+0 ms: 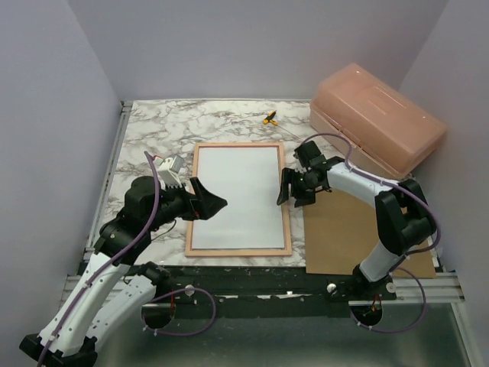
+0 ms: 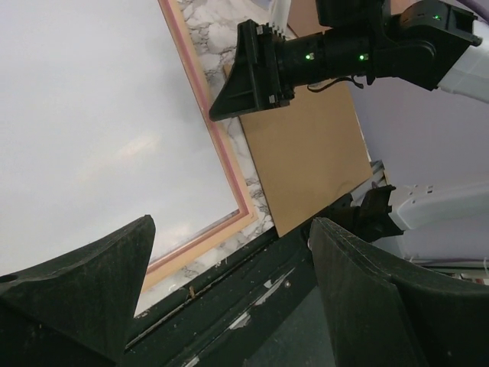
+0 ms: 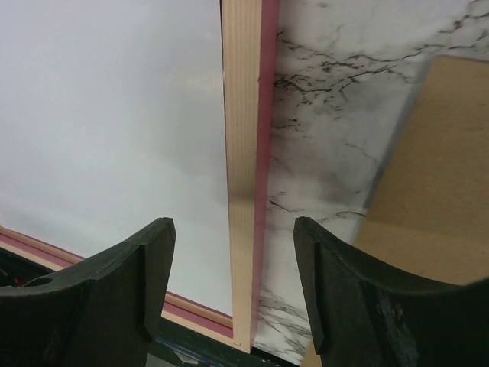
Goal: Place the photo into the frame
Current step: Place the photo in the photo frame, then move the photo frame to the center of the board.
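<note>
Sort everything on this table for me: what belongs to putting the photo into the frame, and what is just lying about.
Belongs to the job:
- frame, lying back up
- photo, seemingly white side up inside it
- brown board, right of the frame

Just lying about:
- salmon box, far right corner
- small yellow object, behind the frame

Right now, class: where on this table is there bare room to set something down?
Free: the far-left corner of the marble table, bordered by the frame and the yellow object. Crowded: the right side, with the right gripper, backing board and salmon box.
</note>
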Controlling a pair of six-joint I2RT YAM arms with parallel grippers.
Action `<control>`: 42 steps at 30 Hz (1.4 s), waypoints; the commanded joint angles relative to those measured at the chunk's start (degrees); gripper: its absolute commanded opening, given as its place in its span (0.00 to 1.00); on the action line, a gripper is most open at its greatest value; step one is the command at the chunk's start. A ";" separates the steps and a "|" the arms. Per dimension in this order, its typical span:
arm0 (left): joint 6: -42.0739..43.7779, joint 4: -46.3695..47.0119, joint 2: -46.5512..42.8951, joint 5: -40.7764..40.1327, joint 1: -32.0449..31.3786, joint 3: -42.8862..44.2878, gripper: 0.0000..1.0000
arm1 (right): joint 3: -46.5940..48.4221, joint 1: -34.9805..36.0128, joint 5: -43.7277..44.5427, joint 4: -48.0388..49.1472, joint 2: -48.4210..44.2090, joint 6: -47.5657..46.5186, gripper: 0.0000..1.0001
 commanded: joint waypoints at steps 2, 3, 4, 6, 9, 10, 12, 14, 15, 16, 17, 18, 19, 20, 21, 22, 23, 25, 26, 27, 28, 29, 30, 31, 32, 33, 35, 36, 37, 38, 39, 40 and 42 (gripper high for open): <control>-1.76 2.30 -0.37 2.54 0.36 -1.10 0.85 | -2.23 2.92 0.75 4.09 3.88 2.97 0.65; -1.79 2.30 -0.46 2.54 0.34 -1.28 0.85 | -2.47 3.26 0.91 4.59 4.33 3.29 0.63; -1.87 2.28 -0.62 2.54 0.34 -1.44 0.85 | -2.70 3.40 0.95 5.06 4.69 3.63 0.58; -1.90 2.48 -0.81 2.54 0.34 -1.82 0.85 | -2.74 3.70 0.43 6.14 5.44 4.13 0.46; -1.97 2.80 -0.56 2.71 0.35 -2.30 0.85 | -1.35 3.87 -0.06 6.94 7.11 4.53 0.32; -1.92 2.96 -0.38 2.88 0.35 -2.31 0.85 | -0.44 3.87 -0.12 7.05 7.81 4.60 0.30; -1.97 3.30 0.23 3.28 0.36 -2.32 0.85 | 1.81 4.06 -0.16 6.62 9.68 4.43 0.26; -1.87 3.34 0.88 3.59 0.34 -2.19 0.85 | 4.11 4.12 -0.06 6.35 11.68 4.45 0.26; -1.81 3.35 1.23 3.59 0.34 -2.16 0.85 | 5.46 4.21 -0.06 6.34 12.35 4.34 0.26; -1.68 3.37 1.39 3.59 0.34 -2.14 0.85 | 6.39 4.38 0.17 6.35 13.19 4.32 0.26; -1.60 3.42 1.46 3.53 0.39 -2.22 0.85 | 7.67 4.43 0.27 6.11 13.96 4.23 0.26; -1.57 3.45 1.56 3.51 0.34 -2.31 0.85 | 8.73 4.59 0.20 5.95 14.85 4.19 0.26; -1.54 3.43 1.69 3.47 0.34 -2.46 0.85 | 9.83 4.72 0.04 5.84 15.58 4.15 0.26; -1.46 3.47 1.74 3.38 0.34 -2.57 0.85 | 10.64 4.91 -0.17 5.75 16.39 4.14 0.26; -1.39 3.43 1.82 3.32 0.34 -2.70 0.85 | 11.59 5.17 -0.15 5.49 17.28 4.15 0.26; -1.26 3.45 1.81 3.25 0.34 -2.82 0.85 | 12.19 5.34 -0.27 5.39 17.75 4.14 0.26; -1.28 3.38 1.87 3.20 0.34 -2.88 0.85 | 12.58 5.51 -0.45 5.38 18.17 4.23 0.26; -1.18 3.29 2.08 3.24 0.34 -2.80 0.85 | 12.68 5.79 -0.59 5.46 17.99 4.51 0.28; -1.20 3.25 2.30 3.25 0.39 -2.84 0.86 | 12.29 5.92 -0.63 5.83 17.52 4.70 0.30; -1.13 3.25 2.43 3.29 0.34 -2.84 0.86 | 11.76 5.93 -0.47 6.14 16.64 5.02 0.31; -1.19 3.37 2.71 3.32 0.36 -2.92 0.86 | 11.21 5.93 -0.04 6.37 15.52 5.36 0.34; -1.24 3.63 2.93 3.53 0.34 -3.08 0.86 | 10.46 5.93 0.41 6.58 14.40 5.51 0.38; -1.47 4.03 3.33 3.60 0.34 -3.37 0.86 | 9.96 5.93 0.74 6.76 12.95 5.82 0.44; -1.98 4.63 3.72 3.98 0.39 -3.73 0.86 | 9.21 5.93 1.37 6.86 11.56 6.04 0.49; -2.59 5.39 4.19 4.59 0.34 -4.22 0.86 | 8.40 5.93 1.73 7.10 9.60 6.50 0.53; -3.35 6.54 4.72 5.44 0.34 -4.93 0.86 | 7.40 5.93 2.07 7.34 7.92 6.88 0.57; -5.24 9.54 5.81 7.36 0.34 -6.51 0.86 | 5.44 5.93 2.75 7.40 3.42 7.78 0.63; -6.26 10.87 6.45 8.27 0.28 -7.45 0.86 | 4.50 5.90 3.06 7.42 1.31 8.28 0.65; -7.16 12.35 7.22 8.93 0.19 -8.25 0.86 | 3.24 5.93 3.36 7.40 -1.45 8.95 0.67; -8.14 13.76 7.92 9.75 0.09 -9.01 0.86 | 1.84 5.88 3.94 7.38 -3.97 9.54 0.69; -8.85 15.03 8.96 10.37 -0.12 -9.56 0.86 | 0.62 5.93 4.30 7.32 -7.10 10.28 0.70; -9.51 16.29 9.75 10.75 -0.47 -10.04 0.86 | -0.79 5.93 4.96 7.16 -9.84 11.00 0.71; -10.54 18.40 12.13 11.15 -1.57 -10.62 0.86 | -3.39 5.90 6.47 6.16 -15.95 12.12 0.71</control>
